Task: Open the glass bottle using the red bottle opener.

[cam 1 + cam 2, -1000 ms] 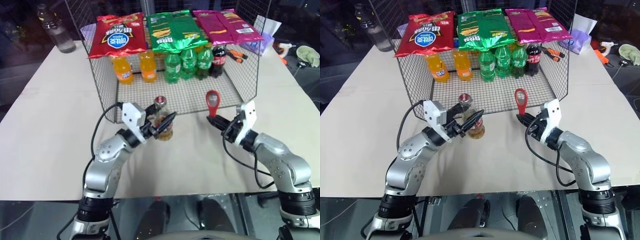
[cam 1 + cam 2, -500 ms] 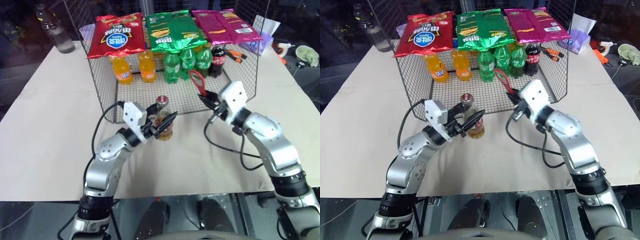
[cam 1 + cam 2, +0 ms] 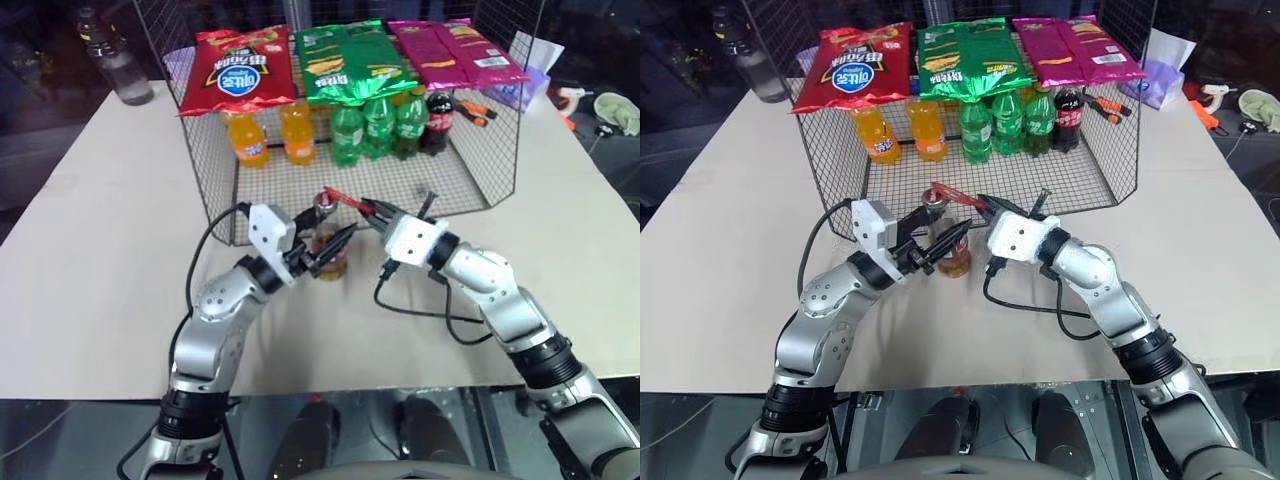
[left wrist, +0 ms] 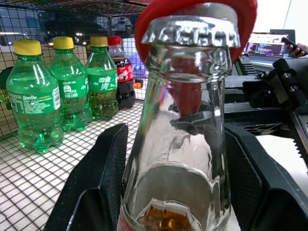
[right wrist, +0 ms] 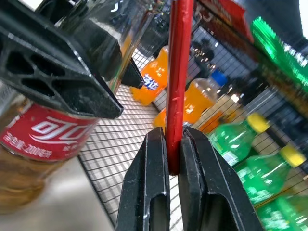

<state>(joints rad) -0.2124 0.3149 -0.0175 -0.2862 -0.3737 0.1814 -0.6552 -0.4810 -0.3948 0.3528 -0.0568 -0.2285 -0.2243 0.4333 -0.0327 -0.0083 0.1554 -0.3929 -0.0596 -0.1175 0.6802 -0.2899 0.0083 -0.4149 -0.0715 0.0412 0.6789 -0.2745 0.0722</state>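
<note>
The glass bottle (image 3: 327, 250) stands upright on the table just in front of the wire basket. Amber liquid fills its lower part, and its metal cap (image 4: 190, 30) is on. My left gripper (image 3: 325, 248) is shut on its body, one black finger (image 4: 96, 183) on each side. My right gripper (image 3: 372, 210) is shut on the handle of the red bottle opener (image 3: 345, 199), which reaches leftward. The opener's ring head (image 4: 244, 19) sits right at the cap, behind and over it. The right wrist view has the opener (image 5: 179, 72) edge-on between the fingers (image 5: 156, 187), beside the bottle's red label (image 5: 43, 131).
Behind the bottle stands a wire basket (image 3: 470, 180) with orange soda bottles (image 3: 245, 138), green ones (image 3: 375, 125) and a cola bottle (image 3: 437, 120). Chip bags (image 3: 240, 68) lie on top. A plastic water bottle (image 3: 115, 65) is at the far left, tools (image 3: 478, 108) at the back right.
My right gripper carried the opener left and a little up from the basket's right front, rolling it over, so its head now meets the bottle cap. The left gripper and bottle stayed put.
</note>
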